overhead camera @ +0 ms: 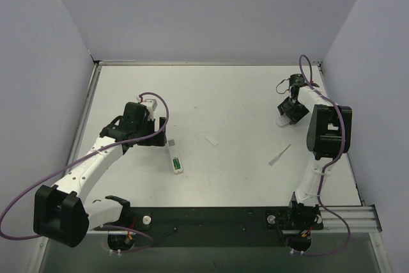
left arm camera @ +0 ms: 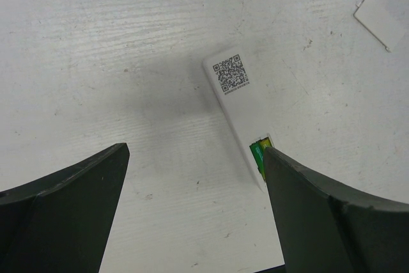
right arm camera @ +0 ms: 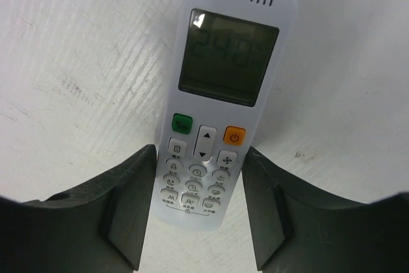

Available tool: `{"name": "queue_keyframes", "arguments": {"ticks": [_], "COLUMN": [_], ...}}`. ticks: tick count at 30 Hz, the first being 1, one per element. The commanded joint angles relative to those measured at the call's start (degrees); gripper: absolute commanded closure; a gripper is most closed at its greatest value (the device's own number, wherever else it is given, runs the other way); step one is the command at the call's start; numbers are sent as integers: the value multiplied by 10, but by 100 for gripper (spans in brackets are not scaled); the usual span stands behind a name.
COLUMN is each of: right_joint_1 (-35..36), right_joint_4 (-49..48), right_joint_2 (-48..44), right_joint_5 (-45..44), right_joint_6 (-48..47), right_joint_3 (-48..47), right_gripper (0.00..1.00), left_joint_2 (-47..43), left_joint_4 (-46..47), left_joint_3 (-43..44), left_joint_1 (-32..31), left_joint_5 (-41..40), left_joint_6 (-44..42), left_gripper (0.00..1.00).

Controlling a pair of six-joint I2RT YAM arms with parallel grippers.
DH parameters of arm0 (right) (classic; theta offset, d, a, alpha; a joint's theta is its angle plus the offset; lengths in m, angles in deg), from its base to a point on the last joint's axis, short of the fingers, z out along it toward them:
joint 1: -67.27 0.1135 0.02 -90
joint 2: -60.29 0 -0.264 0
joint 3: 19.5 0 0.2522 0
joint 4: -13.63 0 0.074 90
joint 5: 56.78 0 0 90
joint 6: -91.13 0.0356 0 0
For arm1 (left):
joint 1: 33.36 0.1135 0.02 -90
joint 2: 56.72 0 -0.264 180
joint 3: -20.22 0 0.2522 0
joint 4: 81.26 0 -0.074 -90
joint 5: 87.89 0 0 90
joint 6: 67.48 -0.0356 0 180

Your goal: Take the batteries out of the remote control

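Note:
A slim white remote (overhead camera: 176,160) lies back up at centre left, its compartment open with green batteries (overhead camera: 176,166) inside. In the left wrist view its QR label (left arm camera: 230,73) and a green battery (left arm camera: 257,153) show. My left gripper (left arm camera: 195,151) is open wide over the table, its right finger (left arm camera: 300,190) at the compartment's edge. My right gripper (right arm camera: 200,158) is closing on the button end of a white air-conditioner remote (right arm camera: 223,81), which lies face up at the back right (overhead camera: 283,121). No blue batteries show.
A small white battery cover (overhead camera: 212,140) lies mid-table and shows in the left wrist view (left arm camera: 381,21). A thin white stick (overhead camera: 279,155) lies right of centre. Grey walls close in the table on three sides.

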Motion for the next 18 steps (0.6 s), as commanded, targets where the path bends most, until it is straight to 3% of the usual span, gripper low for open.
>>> {"name": "queue_keyframes", "arguments": {"ticks": [1, 9, 18], "right_joint_1": [-3, -2, 35], "right_joint_4": [21, 0, -82], "right_joint_2": [-22, -94, -219], "right_joint_5": [6, 42, 190], "right_joint_6": [-19, -51, -112], "right_joint_3": [4, 39, 155], "right_gripper": [54, 69, 75], "left_joint_2": [-15, -25, -35], "left_joint_4": [6, 14, 20], "left_joint_3": [24, 15, 8], "left_joint_1": [0, 0, -1], "left_joint_5": [-5, 4, 37], "left_joint_6": [4, 11, 39], "left_gripper": [3, 3, 7]}}
